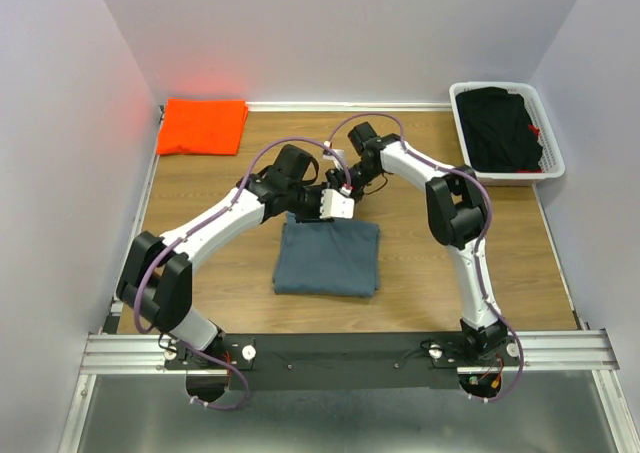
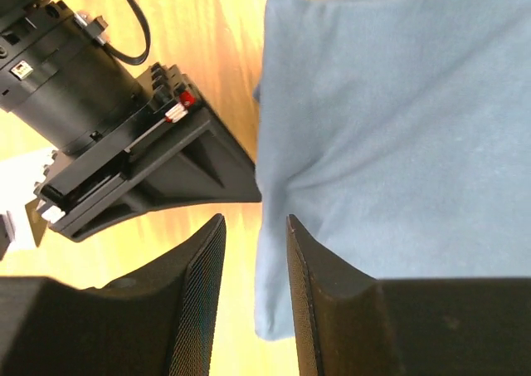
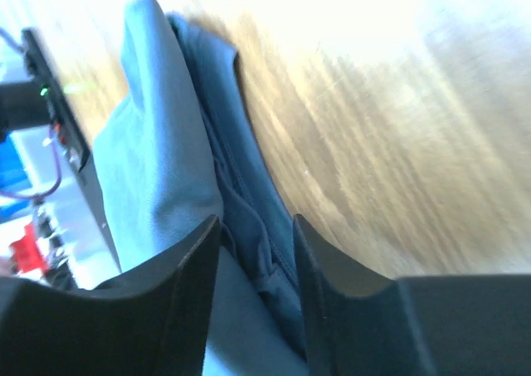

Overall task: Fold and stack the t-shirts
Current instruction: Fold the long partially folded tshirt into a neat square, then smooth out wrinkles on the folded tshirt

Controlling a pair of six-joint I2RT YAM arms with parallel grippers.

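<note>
**A:** Where do we stand on the surface (image 1: pixel 440 273)?

**B:** The blue-grey shirt (image 1: pixel 328 258) lies folded in the middle, its far edge running left to right. Both our arms meet at that edge, so the cloth stretches from them back toward our bases.

**A:** And the orange shirt (image 1: pixel 203 126)?

**B:** Folded in the far left corner, well apart. Only bare wood lies between, and our left arm is on that side. The basket (image 1: pixel 505 85) of dark clothes sits far right, out of our way.

**A:** The tools?

**B:** Our right tool (image 3: pixel 255 220) is partly open at the thick folded edge. Our left tool (image 2: pixel 255 222) is narrowly parted just beside the edge, wood showing in the gap, holding nothing we can see.
</note>
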